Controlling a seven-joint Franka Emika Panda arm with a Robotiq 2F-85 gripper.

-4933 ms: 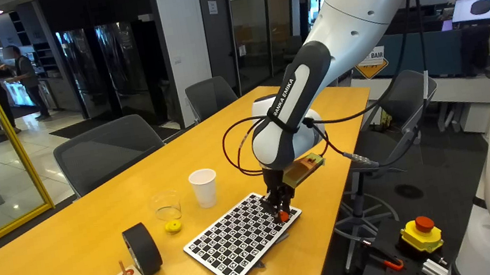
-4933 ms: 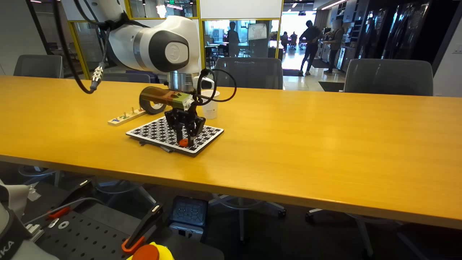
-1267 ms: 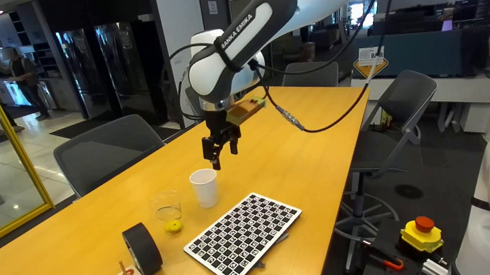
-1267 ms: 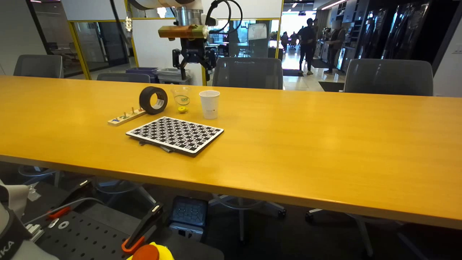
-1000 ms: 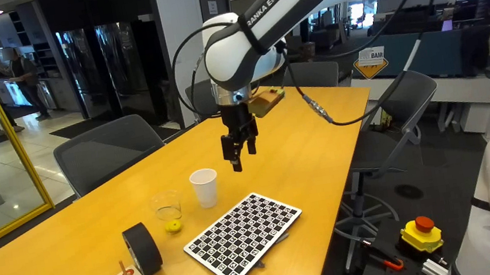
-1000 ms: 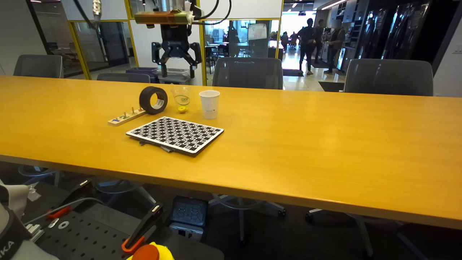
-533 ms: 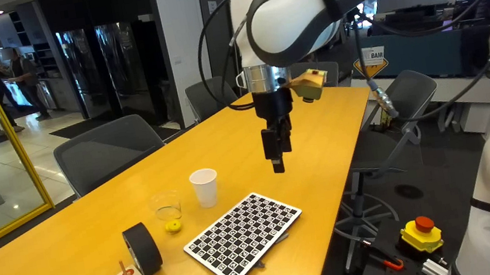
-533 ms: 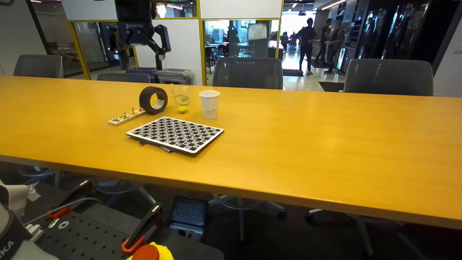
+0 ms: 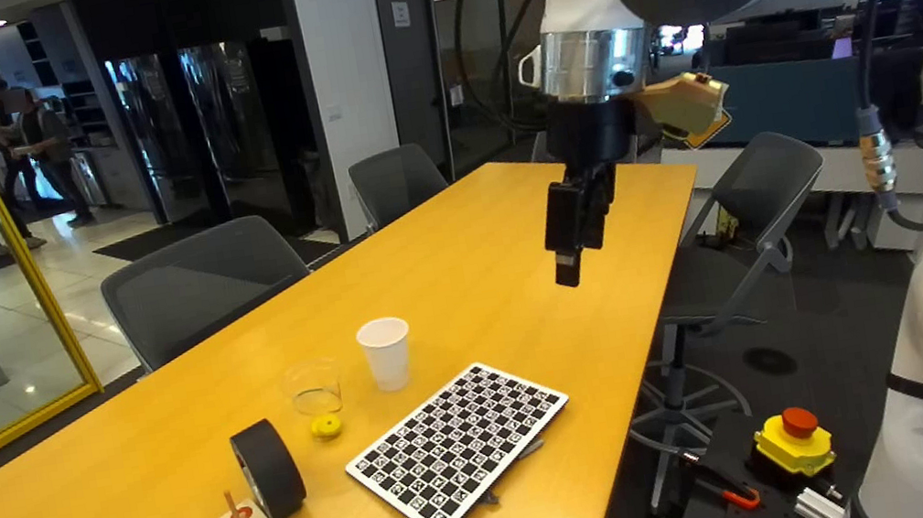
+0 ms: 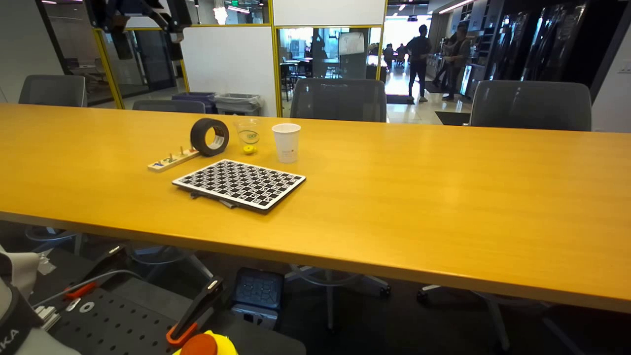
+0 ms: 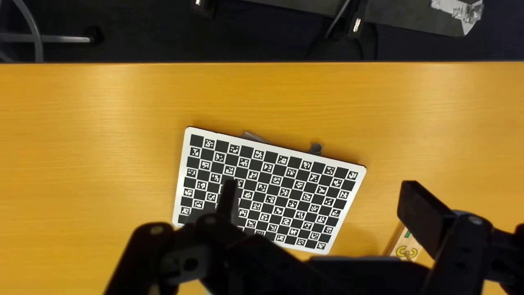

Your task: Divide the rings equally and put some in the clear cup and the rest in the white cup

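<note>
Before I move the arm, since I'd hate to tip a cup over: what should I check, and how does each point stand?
1. Is the clear cup upright? Ok.
2. Is the white cup upright? Ok.
3. Is the gripper open and holding nothing? Ok.
4. Is the gripper raised and away from both cups? Ok.
5. Is the yellow ring inside the clear cup? Ok, at its bottom.
6. Does the white cup have its share? Cannot tell; its bottom is hidden in these views.

Mesh-back chairs (image 9: 199, 287) flanking a conference table (image 9: 437, 277), and a glass partition (image 9: 475, 67) at upper centre, show an office.
</note>
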